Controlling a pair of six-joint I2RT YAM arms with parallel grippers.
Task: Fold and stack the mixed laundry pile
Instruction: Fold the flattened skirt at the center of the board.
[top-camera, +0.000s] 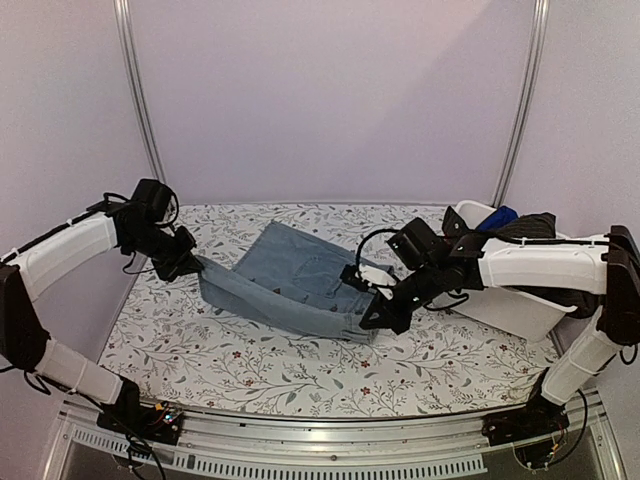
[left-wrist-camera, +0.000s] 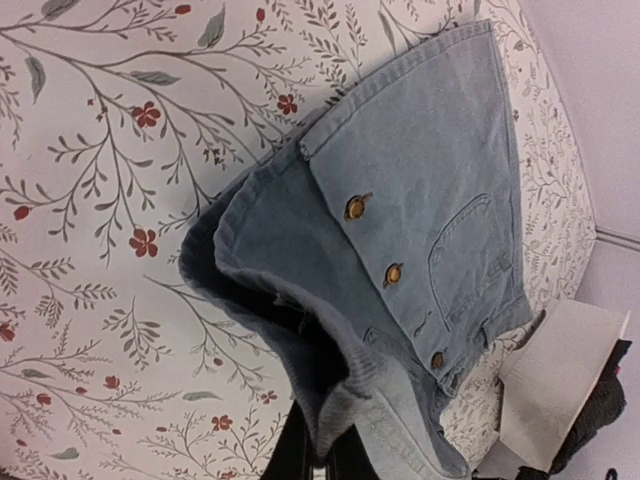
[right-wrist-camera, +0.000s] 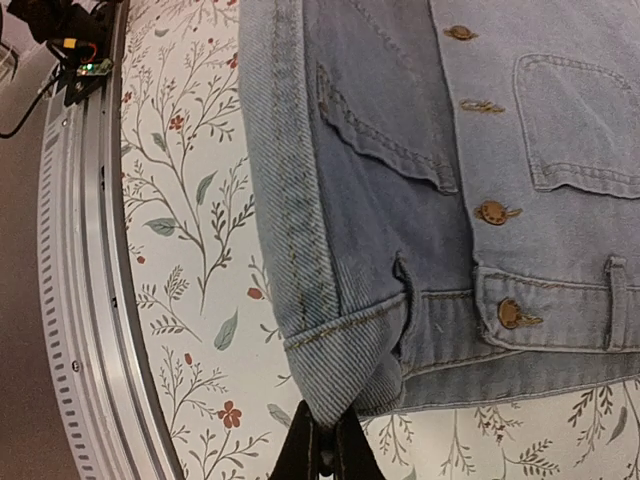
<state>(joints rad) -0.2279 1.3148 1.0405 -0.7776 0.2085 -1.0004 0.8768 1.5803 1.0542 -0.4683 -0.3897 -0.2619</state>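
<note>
A light blue denim piece (top-camera: 290, 285) with brass buttons lies folded on the middle of the floral table cover (top-camera: 250, 375). My left gripper (top-camera: 192, 264) is shut on its left end, the fabric bunched between the fingers (left-wrist-camera: 330, 445). My right gripper (top-camera: 372, 318) is shut on its near right corner, pinching the hem (right-wrist-camera: 345, 400). The denim also shows in the left wrist view (left-wrist-camera: 420, 200) and the right wrist view (right-wrist-camera: 400, 180). Royal blue cloth (top-camera: 500, 216) and dark cloth (top-camera: 535, 226) stick out of the white plastic bin (top-camera: 510, 305) at the right.
The white bin stands at the right edge of the table, just behind my right arm. The table's metal front rail (right-wrist-camera: 85, 300) runs close to the right gripper. Purple walls and two upright poles (top-camera: 140, 100) stand behind the table.
</note>
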